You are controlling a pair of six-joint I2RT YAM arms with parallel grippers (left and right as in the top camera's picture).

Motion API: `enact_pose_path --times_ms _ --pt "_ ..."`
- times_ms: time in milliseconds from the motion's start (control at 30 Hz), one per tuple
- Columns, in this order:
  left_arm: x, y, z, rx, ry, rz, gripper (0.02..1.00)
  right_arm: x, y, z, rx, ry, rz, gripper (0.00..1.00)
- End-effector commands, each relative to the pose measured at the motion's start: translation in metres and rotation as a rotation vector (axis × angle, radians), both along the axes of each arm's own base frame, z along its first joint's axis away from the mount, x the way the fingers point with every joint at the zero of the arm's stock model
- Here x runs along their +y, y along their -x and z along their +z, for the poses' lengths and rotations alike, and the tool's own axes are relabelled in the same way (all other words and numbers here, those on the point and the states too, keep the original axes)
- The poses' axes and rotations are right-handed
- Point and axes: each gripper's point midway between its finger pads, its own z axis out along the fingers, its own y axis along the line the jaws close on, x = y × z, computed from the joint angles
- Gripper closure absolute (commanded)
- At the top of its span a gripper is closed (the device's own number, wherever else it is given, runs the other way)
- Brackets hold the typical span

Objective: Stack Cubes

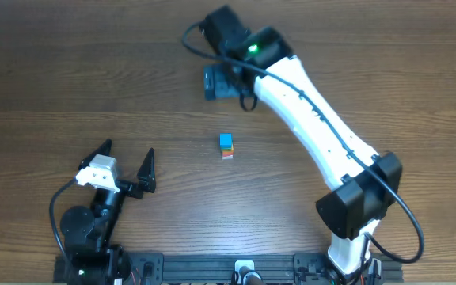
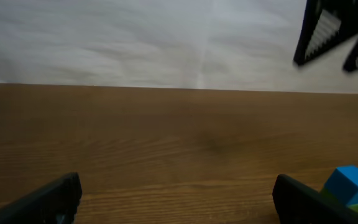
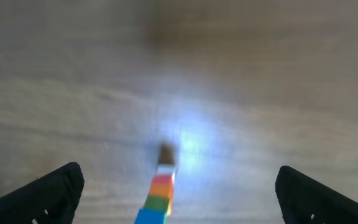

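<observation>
Here's the cube stack [image 1: 226,146], standing upright on its own near the middle of the wooden bench [image 1: 54,63], with nothing touching it. A blue cube [image 2: 351,182] sits on top. Looking straight down from the right wrist, a green cube [image 3: 157,204] lies directly under it and an orange cube [image 3: 162,185] under that. There are more layers below, but their colours are too blurred to call.

The right arm [image 1: 315,119] reaches from its base at the bench's near right edge, up and across toward the centre. The right tool [image 3: 179,177] hangs high above the bench, well clear of the stack and pointing down at it. Its fingers [image 3: 48,199] are spread wide with nothing between them, and the tower shows far below in the gap. The left wrist view shows those same two dark fingers in the air, apart from each other and well above the blue cube.

On the other side, the left arm [image 1: 93,222] is tucked in close to its base. The left tool [image 1: 127,157] sits high over the bench, off to the left of the stack and well apart from it. It is wide open too and carries nothing. From its own camera the blue cube peeks out just past one finger [image 2: 309,202], with a sliver of green beneath it. Bare wood runs beyond that to a pale wall [image 2: 135,37].
</observation>
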Motion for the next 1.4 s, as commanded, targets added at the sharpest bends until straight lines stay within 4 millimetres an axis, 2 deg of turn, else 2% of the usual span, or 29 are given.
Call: enact_pose_path --times_ms 33,167,300,433,533,633,767,967,1167,1400 --pt "-0.001 0.000 -0.001 -0.006 -0.010 -0.010 0.018 -0.038 -0.016 0.062 -0.175 0.023 0.030 0.009" --pt "-0.001 0.000 -0.001 -0.006 -0.010 -0.010 0.020 -0.085 -0.009 0.102 -0.263 0.076 -0.019 0.007" --pt "-0.001 0.000 -0.001 -0.006 -0.010 -0.010 0.018 -0.137 0.009 0.134 -0.330 0.159 -0.073 0.009" --pt "-0.001 0.000 -0.001 -0.006 -0.010 -0.010 0.018 -0.186 0.033 0.149 -0.375 0.178 -0.167 0.009" --pt "-0.001 0.000 -0.001 -0.006 -0.010 -0.010 0.018 -0.210 0.052 0.153 -0.416 0.134 -0.207 0.007" --pt "-0.001 0.000 -0.001 -0.006 -0.010 -0.010 0.020 -0.223 0.073 0.152 -0.461 0.094 -0.201 0.007" --pt "-0.001 0.000 -0.001 -0.006 -0.010 -0.010 0.018 -0.236 0.097 0.140 -0.541 0.088 -0.235 0.009" --pt "-0.001 0.000 -0.001 -0.006 -0.010 -0.010 0.018 -0.231 0.115 0.112 -0.748 -0.023 -0.213 0.009" --pt "-0.001 0.000 -0.001 -0.006 -0.010 -0.010 0.018 -0.226 0.136 0.097 -0.969 -0.049 -0.167 0.007" --pt "-0.001 0.000 -0.001 -0.006 -0.010 -0.010 0.018 -0.222 0.162 0.076 -1.093 -0.075 -0.147 0.009"
